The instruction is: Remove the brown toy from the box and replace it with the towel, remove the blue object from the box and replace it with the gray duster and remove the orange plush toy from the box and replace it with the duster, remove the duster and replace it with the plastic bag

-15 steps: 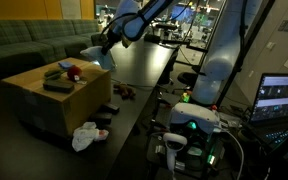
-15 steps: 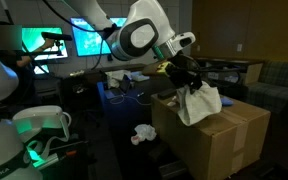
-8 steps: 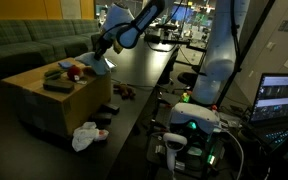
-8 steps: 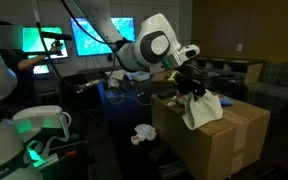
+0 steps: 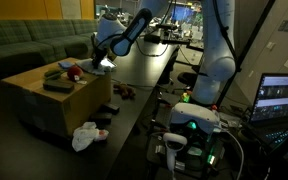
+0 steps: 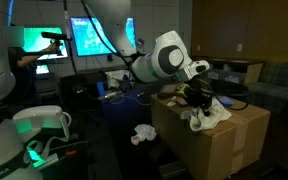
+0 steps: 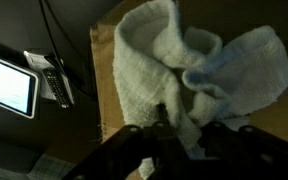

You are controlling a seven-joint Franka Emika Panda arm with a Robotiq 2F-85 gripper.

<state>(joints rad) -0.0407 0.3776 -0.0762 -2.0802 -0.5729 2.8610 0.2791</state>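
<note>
The room is dim, with a green sofa at the back and bright screens around. A box stands on the table, and its shut top works like a little stand.

The towel lies bunched on the box top, close to one edge. In an exterior view it sits at the corner far from the sofa. The claw is right over the towel and touches it. In the wrist view a fold of towel sits between the two dark fingers. The claw is opening to let that fold go.

The duster lies flat near a corner of the box top. The toy sits just behind it, between the duster and the towel. The bag lies on the table by the box.

A few things could go wrong. If a fold sticks to a finger, the towel may rise with the claw when it lifts. The towel is close to the edge, so a small tug could pull it off onto the table. The toy is near too, so a sideways swing of the claw might knock it over the edge.
</note>
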